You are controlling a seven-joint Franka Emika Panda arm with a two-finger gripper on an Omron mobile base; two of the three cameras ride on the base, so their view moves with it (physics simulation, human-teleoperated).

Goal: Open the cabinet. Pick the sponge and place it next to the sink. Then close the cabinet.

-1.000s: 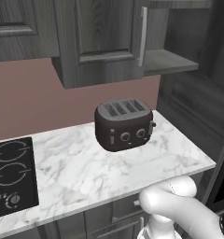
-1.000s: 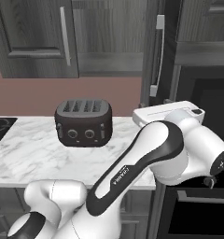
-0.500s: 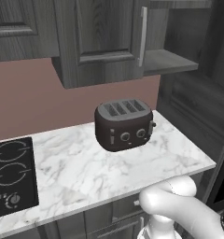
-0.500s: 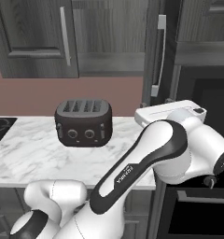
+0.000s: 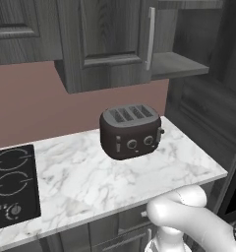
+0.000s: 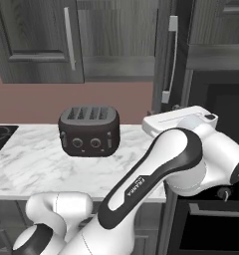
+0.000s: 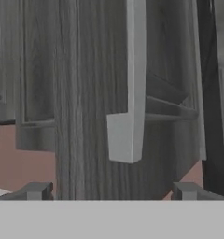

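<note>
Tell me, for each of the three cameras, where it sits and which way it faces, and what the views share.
Left base view: behind the arm on its left, looking forward and down at the toaster on the marble counter; white arm at lower right.
Right base view: behind on the right, same toaster; arm rises from lower left.
Hand view: on the hand, facing the cabinet door's handle close up; open pincer tips at the bottom.
Shared: the right base and hand views show that cabinet handle.
</note>
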